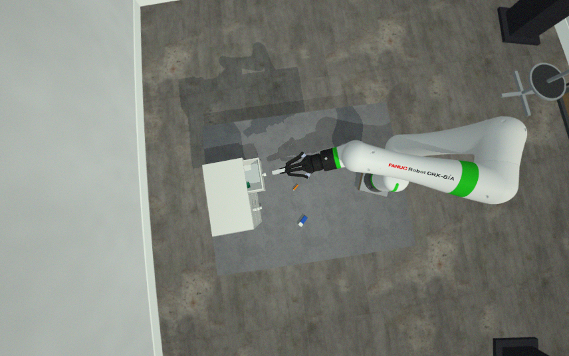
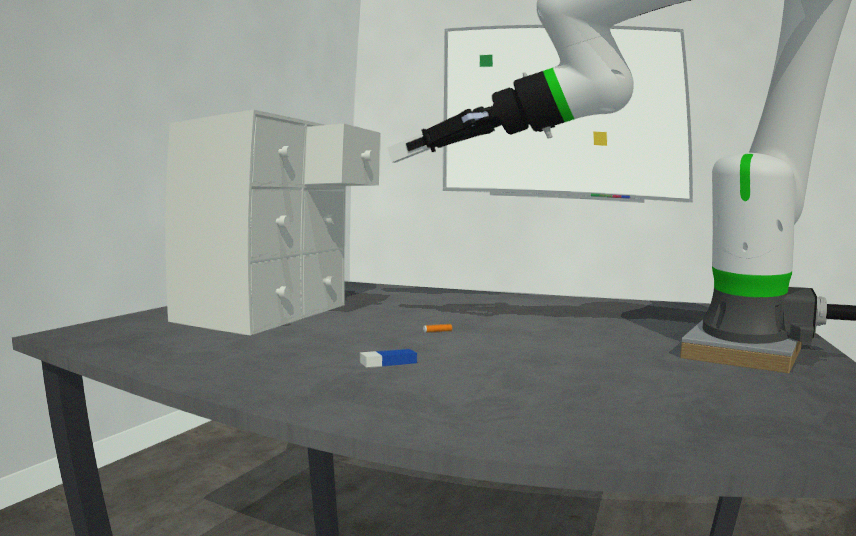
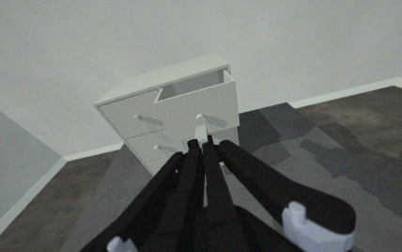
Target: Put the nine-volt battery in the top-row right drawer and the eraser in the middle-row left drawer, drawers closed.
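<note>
The white chest (image 1: 227, 196) (image 2: 208, 220) (image 3: 136, 86) stands upright. Its top right drawer (image 2: 361, 171) (image 3: 222, 100) is pulled partly out and looks level. A small green thing (image 1: 247, 184), probably the nine-volt battery, lies inside near the chest's front, partly hidden. The middle left drawer (image 2: 267, 234) is in, as are the other drawers. The blue and white eraser (image 1: 302, 220) (image 2: 396, 357) lies on the table. My gripper (image 1: 277, 171) (image 2: 400, 151) (image 3: 203, 133) is shut and empty, its pale tips a short way in front of the open drawer's knob, not touching it.
A small orange cylinder (image 1: 295, 186) (image 2: 438, 328) lies on the table (image 1: 336, 234) (image 2: 536, 410) between the chest and the arm's base (image 2: 748, 315). The knobs of the shut drawers stick out from the chest's front.
</note>
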Available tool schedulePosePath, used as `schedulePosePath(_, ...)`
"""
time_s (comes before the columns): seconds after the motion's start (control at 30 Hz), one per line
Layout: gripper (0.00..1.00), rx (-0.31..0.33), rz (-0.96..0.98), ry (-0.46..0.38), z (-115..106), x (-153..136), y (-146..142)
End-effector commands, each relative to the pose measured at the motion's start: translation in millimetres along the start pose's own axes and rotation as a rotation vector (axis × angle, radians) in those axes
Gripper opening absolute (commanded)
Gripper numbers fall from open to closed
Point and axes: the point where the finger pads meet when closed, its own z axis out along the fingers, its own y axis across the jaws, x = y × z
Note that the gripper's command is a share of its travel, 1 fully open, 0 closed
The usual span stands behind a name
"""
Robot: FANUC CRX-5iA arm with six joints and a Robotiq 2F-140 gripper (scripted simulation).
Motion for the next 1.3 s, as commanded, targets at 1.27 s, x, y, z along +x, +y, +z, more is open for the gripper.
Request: schedulePosePath(1.27,0.00,0.000,0.000,0.000,47,18,0)
